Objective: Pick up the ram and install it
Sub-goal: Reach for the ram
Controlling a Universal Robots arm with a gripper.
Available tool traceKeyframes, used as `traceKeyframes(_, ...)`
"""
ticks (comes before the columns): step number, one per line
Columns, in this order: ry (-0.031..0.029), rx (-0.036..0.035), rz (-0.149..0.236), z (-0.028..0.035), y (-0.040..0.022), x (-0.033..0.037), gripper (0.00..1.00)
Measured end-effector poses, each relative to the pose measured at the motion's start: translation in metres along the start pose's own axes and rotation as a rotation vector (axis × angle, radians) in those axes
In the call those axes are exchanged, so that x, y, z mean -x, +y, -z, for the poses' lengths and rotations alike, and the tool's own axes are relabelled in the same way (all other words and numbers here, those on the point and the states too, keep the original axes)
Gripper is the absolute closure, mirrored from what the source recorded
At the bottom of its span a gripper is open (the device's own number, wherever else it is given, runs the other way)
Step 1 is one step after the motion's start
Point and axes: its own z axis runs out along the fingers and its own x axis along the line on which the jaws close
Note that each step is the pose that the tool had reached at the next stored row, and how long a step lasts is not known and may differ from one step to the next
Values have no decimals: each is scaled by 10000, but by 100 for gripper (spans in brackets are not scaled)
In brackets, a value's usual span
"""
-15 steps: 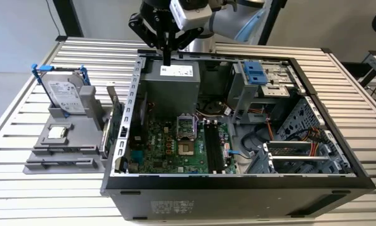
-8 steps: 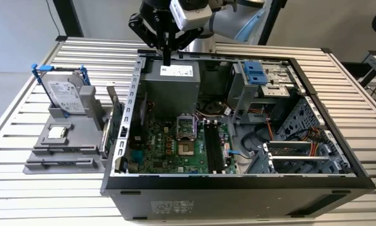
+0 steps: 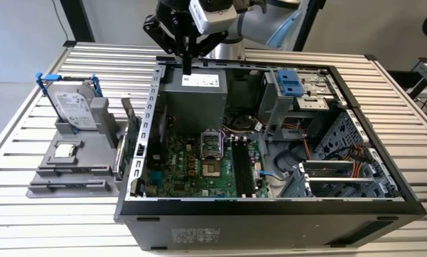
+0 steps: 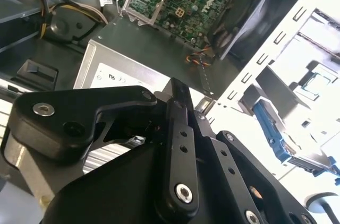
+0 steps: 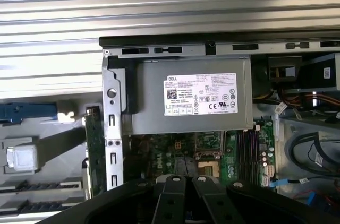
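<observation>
My gripper [image 3: 187,68] hangs above the back wall of the open computer case [image 3: 138,176], over the grey power supply [image 3: 196,93]. Its black fingers [image 4: 178,128] point down and stand pressed together, with nothing showing between them in either wrist view. The ram is hidden from me; I cannot pick it out in any frame. Two long black memory slots [image 3: 243,167] run along the green motherboard [image 3: 192,168] beside the processor socket [image 3: 211,145]. In the first wrist view the slots [image 5: 245,152] lie just below the power supply's white label [image 5: 201,94].
A grey fixture [image 3: 74,160] stands on the slatted table [image 3: 28,225] at the exterior view's left. It holds a silver hard drive in a blue bracket [image 3: 74,107] and an upright green card [image 3: 131,139]. Cables and a drive cage [image 3: 328,176] crowd the case's right.
</observation>
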Motion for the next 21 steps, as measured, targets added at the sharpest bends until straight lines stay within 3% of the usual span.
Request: traceKeyframes(21,0,8,0,4,-18,-257,100)
